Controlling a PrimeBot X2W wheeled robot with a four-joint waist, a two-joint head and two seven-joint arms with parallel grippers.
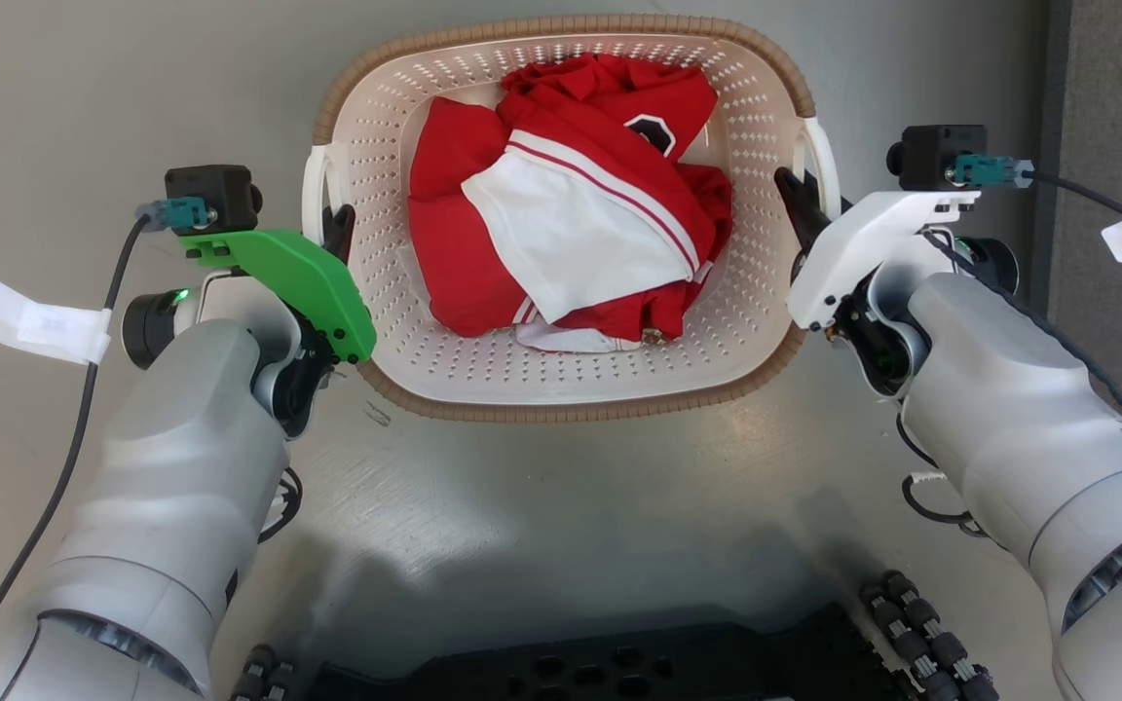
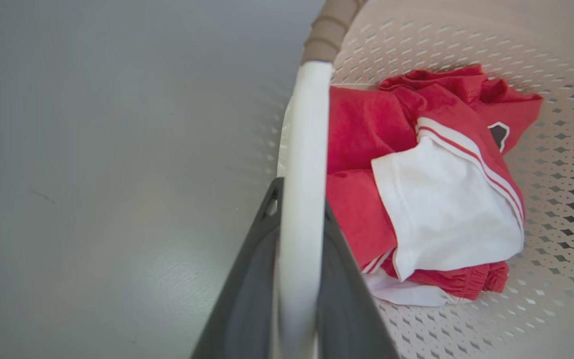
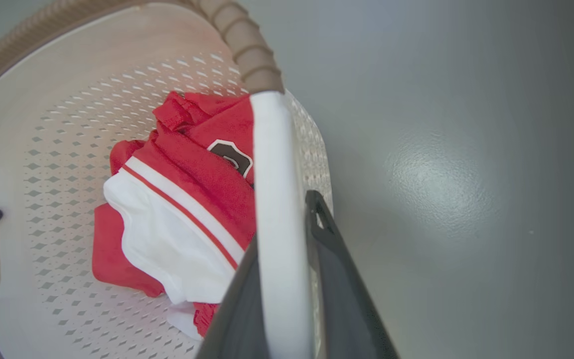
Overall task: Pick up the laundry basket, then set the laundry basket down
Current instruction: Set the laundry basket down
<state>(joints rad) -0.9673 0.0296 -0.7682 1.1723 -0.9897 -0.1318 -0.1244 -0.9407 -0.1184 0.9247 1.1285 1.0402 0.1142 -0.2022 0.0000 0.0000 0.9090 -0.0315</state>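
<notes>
The laundry basket (image 1: 561,413) is cream and perforated with a brown woven-look rim, and stands in the upper middle of the head view. A crumpled red and white garment (image 1: 571,224) lies inside it. My left gripper (image 1: 335,226) is shut on the basket's white left handle (image 2: 304,149), one dark finger on each side of the bar. My right gripper (image 1: 797,200) is shut the same way on the white right handle (image 3: 273,174). I cannot tell whether the basket's bottom touches the floor.
Smooth grey floor (image 1: 542,526) surrounds the basket. My black base (image 1: 619,667) lies along the bottom edge of the head view. A darker grey strip (image 1: 1121,107) runs down the right side. Cables with white tags hang from both wrist cameras.
</notes>
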